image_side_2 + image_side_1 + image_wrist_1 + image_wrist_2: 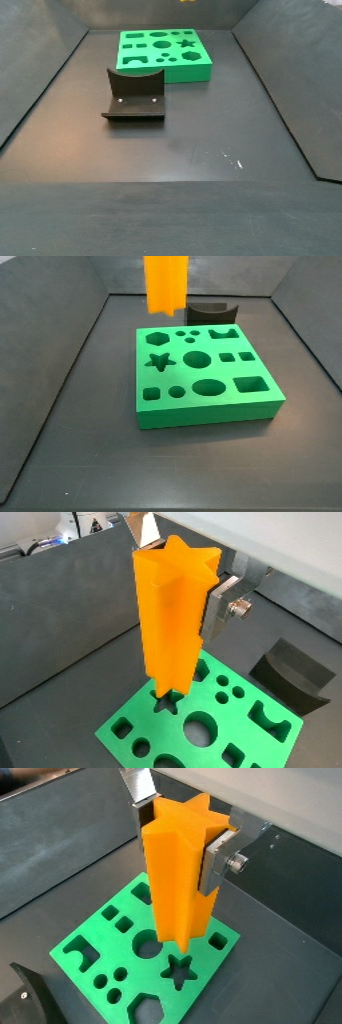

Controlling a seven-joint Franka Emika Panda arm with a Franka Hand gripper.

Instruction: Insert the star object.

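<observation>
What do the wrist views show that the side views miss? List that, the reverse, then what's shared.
Wrist views only: the claw, silver fingers clamped on the tall bright-orange star-shaped prism. Side views only: the whole green block with shaped holes. Both: the prism, the dark L-shaped fixture, the block and its star hole.

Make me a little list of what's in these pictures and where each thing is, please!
gripper: up in the air, fingers shut on the star object
star object: orange, upright, above the green block, not inserted
green block: on the floor, star hole empty
dark grey curved piece: behind the block
fixture: on the floor, apart from the block
</observation>
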